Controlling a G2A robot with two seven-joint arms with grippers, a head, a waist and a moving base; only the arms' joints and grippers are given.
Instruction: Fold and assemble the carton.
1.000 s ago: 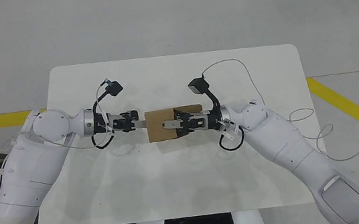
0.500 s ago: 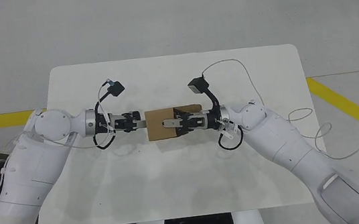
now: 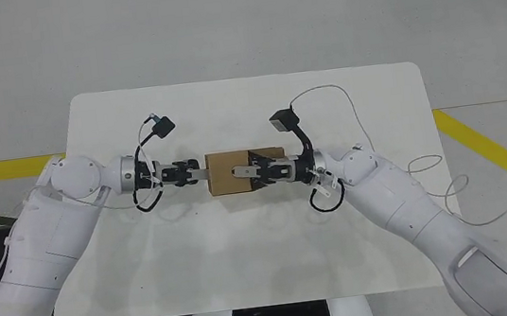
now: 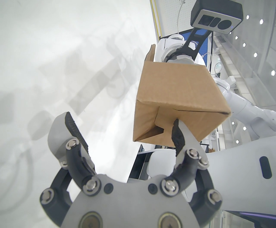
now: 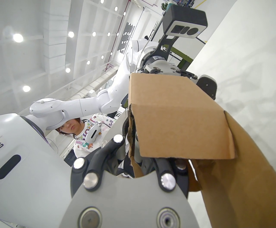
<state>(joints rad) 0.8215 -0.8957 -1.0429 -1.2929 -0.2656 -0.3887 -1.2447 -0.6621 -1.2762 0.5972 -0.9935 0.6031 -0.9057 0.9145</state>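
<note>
So the carton (image 3: 223,183) sits dead centre of the top view, over the middle of the desk (image 3: 246,254), pinned between my two arms. My right end effector (image 3: 253,170) is clamped on a wall at the carton's open end. The tips are tucked behind cardboard, but the wall clearly runs between them. My left end effector (image 4: 121,118) is spread wide with nothing in it. One fingertip (image 4: 177,138) pokes the folded end flaps (image 4: 159,131), and the other finger (image 4: 72,127) hangs well off to the side over bare desk.

Here's what worries me:

- That one fingertip sits right on the seam where the flaps meet. If I push too hard it probably dives through the gap and pops the fold open instead of seating it.
- It's also a one-point, off-centre push. I reckon the carton could twist in my right grip or skew out of square.
- The cardboard edge next to my right grip looks ragged already, so more squeeze or torque there might tear it.
- The loose flap (image 5: 237,168) at the lower right of my right wrist view is flopping open and could snag.
</note>
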